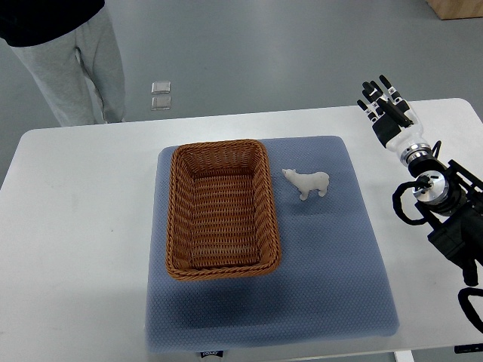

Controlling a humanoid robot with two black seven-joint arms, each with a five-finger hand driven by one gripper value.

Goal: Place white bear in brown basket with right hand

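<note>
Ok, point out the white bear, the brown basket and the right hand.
white bear (308, 183), top view, on its body.
brown basket (175, 215), top view, on its left wall.
right hand (386, 111), top view, on its middle.

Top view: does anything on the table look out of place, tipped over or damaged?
Nothing stands out. The white bear stands upright on the blue mat, right of the empty brown basket. The right hand is off to the side, holding nothing.

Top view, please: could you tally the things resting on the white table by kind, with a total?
Wicker basket, brown: 1
Toy bear, white: 1
Padded mat, blue-grey: 1
Total: 3
</note>
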